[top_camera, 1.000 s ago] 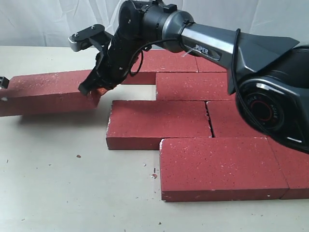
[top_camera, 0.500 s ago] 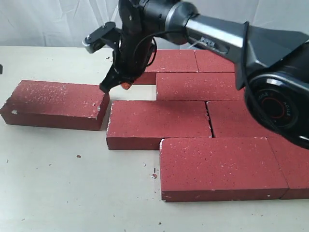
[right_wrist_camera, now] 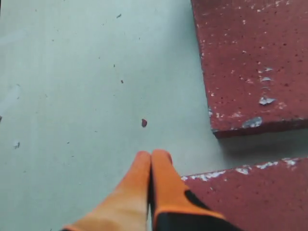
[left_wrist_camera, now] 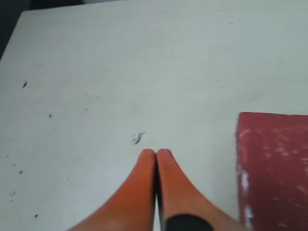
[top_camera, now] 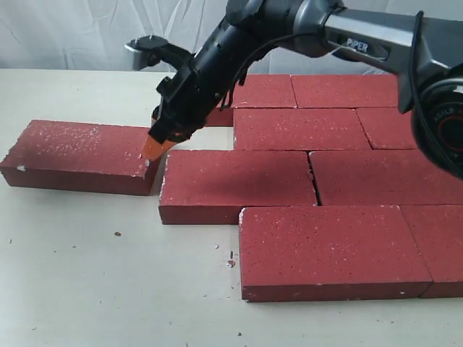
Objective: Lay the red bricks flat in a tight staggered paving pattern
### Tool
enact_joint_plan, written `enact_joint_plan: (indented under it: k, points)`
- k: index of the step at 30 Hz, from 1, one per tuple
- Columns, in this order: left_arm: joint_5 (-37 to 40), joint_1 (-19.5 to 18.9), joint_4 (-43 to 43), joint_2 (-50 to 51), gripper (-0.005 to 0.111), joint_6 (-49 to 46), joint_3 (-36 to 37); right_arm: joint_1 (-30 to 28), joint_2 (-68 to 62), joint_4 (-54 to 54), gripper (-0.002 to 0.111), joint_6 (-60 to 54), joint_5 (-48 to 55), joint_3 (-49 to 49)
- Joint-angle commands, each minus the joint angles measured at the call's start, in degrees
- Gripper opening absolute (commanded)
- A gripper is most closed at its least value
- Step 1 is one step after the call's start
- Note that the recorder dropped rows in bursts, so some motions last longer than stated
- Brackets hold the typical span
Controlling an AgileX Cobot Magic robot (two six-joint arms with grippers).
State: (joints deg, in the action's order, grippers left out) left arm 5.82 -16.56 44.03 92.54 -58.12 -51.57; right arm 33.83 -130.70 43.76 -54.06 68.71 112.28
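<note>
Several red bricks lie flat in staggered rows, among them a second-row brick [top_camera: 239, 184] and a front brick [top_camera: 333, 249]. One loose brick [top_camera: 78, 153] lies flat to their left, a narrow gap from the second-row brick. My right gripper [top_camera: 155, 148] reaches across, shut and empty, its orange tips at the loose brick's right end. In the right wrist view the shut gripper [right_wrist_camera: 153, 154] sits beside one brick [right_wrist_camera: 250, 192], with another brick [right_wrist_camera: 250, 57] further off. The left gripper [left_wrist_camera: 156, 152] is shut over bare table beside a brick end [left_wrist_camera: 274, 168]; the exterior view does not show it.
The pale table [top_camera: 108, 289] carries small red crumbs [top_camera: 231, 262] and specks. A white curtain [top_camera: 72, 29] hangs behind. The right arm [top_camera: 347, 36] stretches over the back rows of bricks.
The loose brick, raised and tilted a second ago, now lies flat on the table. The right gripper lifted and is still shut at its right end. The left gripper left the exterior view.
</note>
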Motion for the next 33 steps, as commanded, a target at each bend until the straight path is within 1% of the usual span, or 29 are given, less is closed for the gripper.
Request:
enact_joint_plan:
  k: [1, 3, 4, 6, 9, 11, 16, 20, 23, 28, 30, 33]
  points:
    - [-3.77, -2.2, 1.57, 4.78, 0.0, -0.41, 0.58, 3.79, -1.6, -6.35, -0.001, 1.03, -10.91, -0.55]
    - [-3.31, -2.2, 1.57, 7.53, 0.0, -0.41, -0.56, 6.45, -3.04, -13.62, -0.001, 5.07, -15.25, 0.77]
    - [-0.8, -2.2, 2.84, 10.08, 0.0, -0.41, -2.6, 8.64, -4.66, -20.92, -0.001, 8.48, -15.4, 3.02]
    - [1.72, -2.2, 4.32, 13.33, 0.0, -0.41, -5.67, 10.91, -7.07, -24.87, -0.001, 11.06, -14.31, 6.84]
    - [1.72, -2.2, 7.47, 16.98, 0.0, -0.41, -8.27, 12.12, -10.43, -23.49, -0.001, 11.34, -11.81, 12.17]
    - [3.72, -2.2, 8.01, 20.15, 0.0, -0.52, -9.92, 12.2, -12.75, -23.37, -0.001, 11.49, -10.86, 14.75]
    - [8.98, -2.1, 12.74, 23.7, 0.0, -2.18, -12.84, 12.2, -13.78, -27.58, -0.001, 14.01, -13.74, 14.98]
    - [11.31, -2.1, 18.51, 25.76, 0.0, -7.89, -13.66, 11.87, -13.78, -28.3, -0.001, 15.37, -15.83, 14.98]
    - [11.99, -2.1, 25.93, 26.95, 0.0, -13.23, -14.1, 11.87, -13.78, -28.17, -0.001, 15.37, -15.58, 14.98]
    - [18.22, -2.1, 37.52, 27.37, 0.0, -25.64, -14.19, 11.76, -13.78, -28.04, -0.001, 15.37, -16.95, 14.98]
    - [20.8, -2.1, 40.28, 27.37, 0.0, -29.16, -14.19, 11.48, -13.78, -27.88, -0.001, 15.37, -17.22, 14.98]
    - [22.77, -2.1, 43.23, 27.48, 0.0, -31.46, -14.19, 11.47, -13.78, -27.98, -0.001, 15.37, -18.02, 14.98]
